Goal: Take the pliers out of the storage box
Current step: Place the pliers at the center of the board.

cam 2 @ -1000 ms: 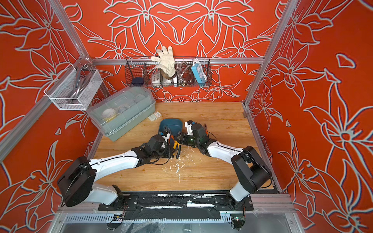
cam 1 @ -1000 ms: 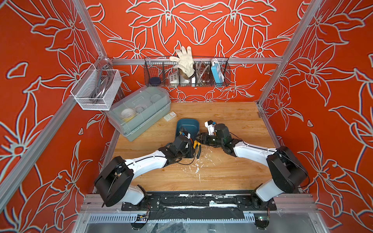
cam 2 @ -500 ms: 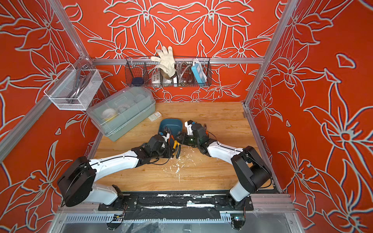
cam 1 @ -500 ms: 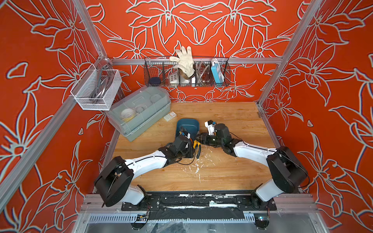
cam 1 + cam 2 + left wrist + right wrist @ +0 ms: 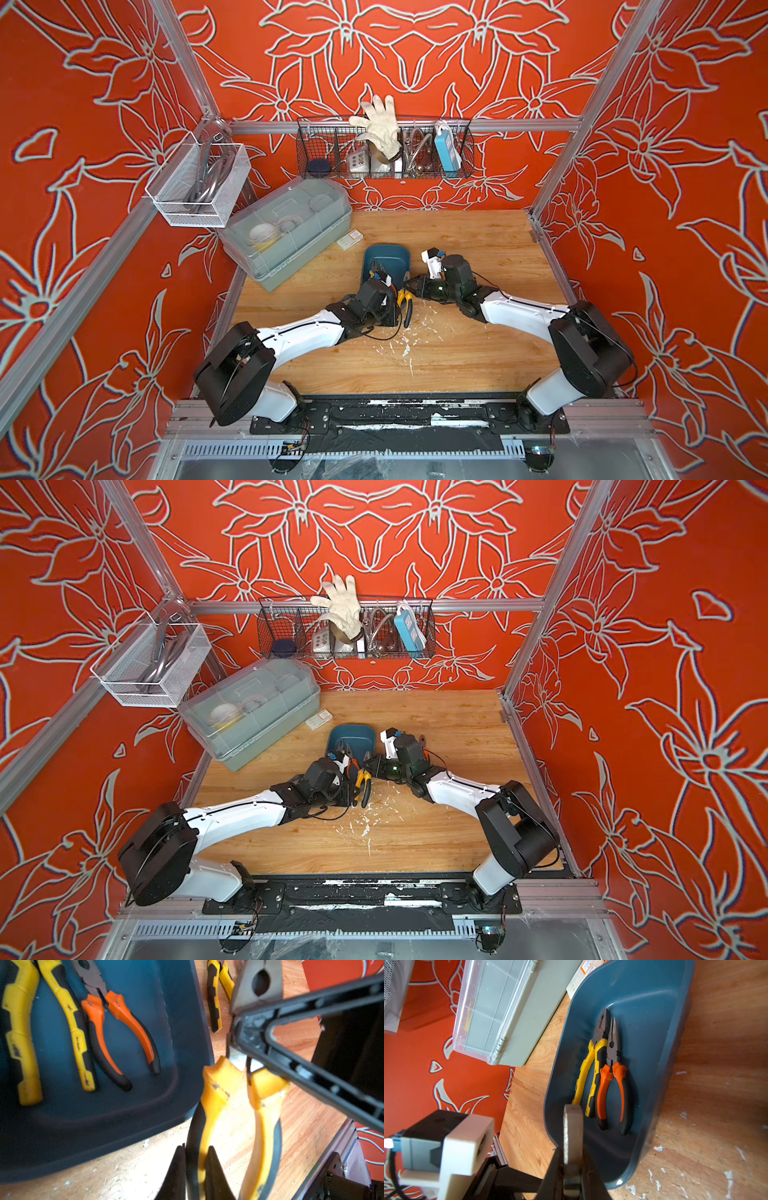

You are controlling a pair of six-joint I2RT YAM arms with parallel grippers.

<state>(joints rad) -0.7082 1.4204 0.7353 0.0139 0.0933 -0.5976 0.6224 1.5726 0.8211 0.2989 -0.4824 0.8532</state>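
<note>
so my left gripper (image 5: 196, 1153) is pinching one handle of the yellow-handled pliers (image 5: 264, 1105) just outside the storage box (image 5: 182, 1022) while my right gripper (image 5: 572, 1153) clamps its steel head, a hand-off between arms I reckon, with two other pliers (image 5: 604, 1076) lying inside.

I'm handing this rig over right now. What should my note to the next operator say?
Left gripper shut on a handle of the amber-handled pliers; right gripper shut on their metal head. They are outside the storage box.
In the box: yellow pliers and orange pliers, side by side.
Done: a second yellow pair lies on the table.
To do: set down the held pair, then lift out those two.
</note>
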